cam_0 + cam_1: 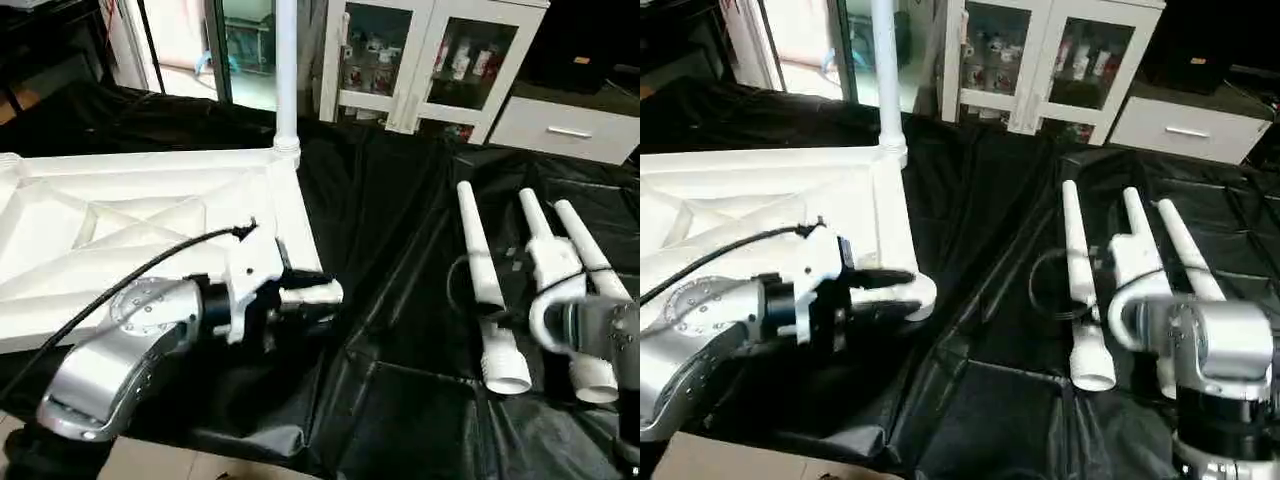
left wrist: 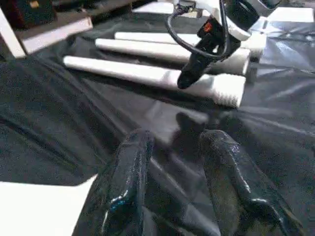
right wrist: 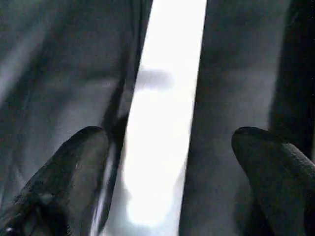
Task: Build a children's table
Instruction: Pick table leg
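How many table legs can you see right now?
4. One leg stands upright in the tabletop's far corner socket. Three lie side by side on the black sheet: left, middle, right, partly hidden by the right arm.

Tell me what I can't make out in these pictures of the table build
- Upright leg: its upper end is cut off by the top edge in the head views.
- Tabletop: its left part runs past the picture edge, and the left arm covers its near rim.
- Loose legs: the right arm covers the right one's wide end.
- Right gripper: the wrist view is too blurred to tell which leg lies between its open fingers.
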